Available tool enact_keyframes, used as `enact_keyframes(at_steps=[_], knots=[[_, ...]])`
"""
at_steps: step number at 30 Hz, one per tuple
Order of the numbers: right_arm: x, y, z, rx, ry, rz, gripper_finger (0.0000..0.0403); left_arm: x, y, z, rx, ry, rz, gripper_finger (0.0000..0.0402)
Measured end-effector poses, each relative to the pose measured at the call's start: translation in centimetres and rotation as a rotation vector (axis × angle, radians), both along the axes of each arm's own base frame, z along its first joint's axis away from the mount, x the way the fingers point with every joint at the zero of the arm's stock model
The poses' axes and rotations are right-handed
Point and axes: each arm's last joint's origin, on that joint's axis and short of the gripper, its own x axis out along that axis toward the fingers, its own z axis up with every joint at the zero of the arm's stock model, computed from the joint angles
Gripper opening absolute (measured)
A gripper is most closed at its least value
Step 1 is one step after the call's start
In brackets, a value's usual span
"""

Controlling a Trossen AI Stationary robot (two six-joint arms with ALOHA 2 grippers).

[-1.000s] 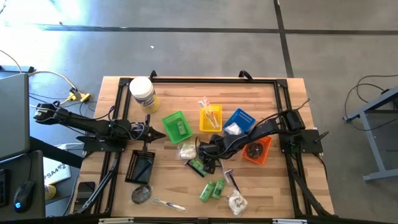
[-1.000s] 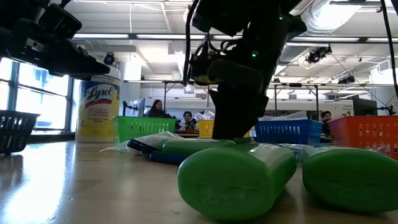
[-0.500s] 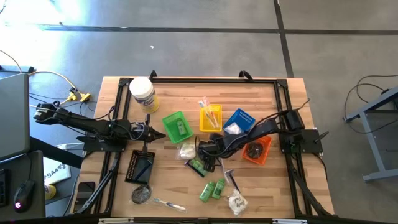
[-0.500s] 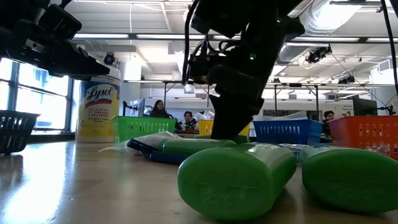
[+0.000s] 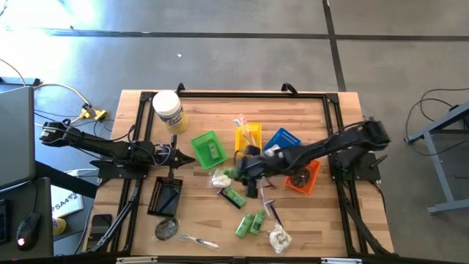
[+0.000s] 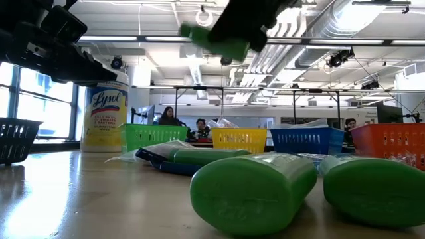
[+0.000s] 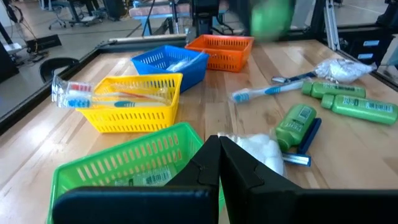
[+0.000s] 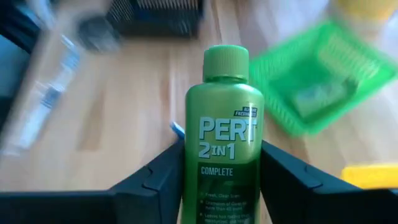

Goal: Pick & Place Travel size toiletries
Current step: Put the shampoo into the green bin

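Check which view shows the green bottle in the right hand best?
Right wrist view: the green bottle fills the frame, label readable, gripped between the right hand's fingers. Low view shows it blurred, lifted above the table. High view shows only a green speck. Left wrist view: a green blur.

A wooden table (image 5: pixel 315 220) carries a white jar (image 5: pixel 168 111), green (image 5: pixel 207 149), yellow (image 5: pixel 248 138), blue (image 5: pixel 283 140), orange (image 5: pixel 303 178) and black (image 5: pixel 164 196) trays. Loose on the wood lie green bottles (image 5: pixel 249 223), a toothbrush (image 5: pixel 198 240) and clear packets (image 5: pixel 278 237).

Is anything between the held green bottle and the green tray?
Nothing visible. The right gripper holds the green bottle in the air, clear of the table items. The green tray lies ahead with its top open; only a white packet lies on the table below the route.
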Motion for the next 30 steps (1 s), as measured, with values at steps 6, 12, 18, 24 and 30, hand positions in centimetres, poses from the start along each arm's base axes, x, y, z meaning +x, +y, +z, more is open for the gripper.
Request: enact_keyframes(at_steps=[6, 12, 18, 24, 30], knots=[[-5.2, -2.4, 3.2, 0.027, -0.247, 0.001, 0.0143, 0.0, 0.0, 0.0, -0.001, 0.002, -0.006, 0.0], [-11.3, -4.6, 2.3, 0.089, -0.58, -0.024, 0.017, 0.0, 0.0, -0.1, 0.0, 0.007, -0.006, 0.0], [-15.8, -5.8, -1.7, 0.124, -0.724, -0.06, 0.0162, 0.0, 0.0, 0.0, -0.001, 0.001, -0.006, 0.0], [-17.6, -6.1, -4.1, 0.158, -0.802, -0.067, 0.0162, 0.0, 0.0, 0.0, 0.0, 0.001, -0.006, 0.0], [-17.5, -6.1, -4.4, 0.179, -0.8, -0.07, 0.0164, 0.0, 0.0, 0.1, -0.003, -0.015, -0.005, 0.0]])
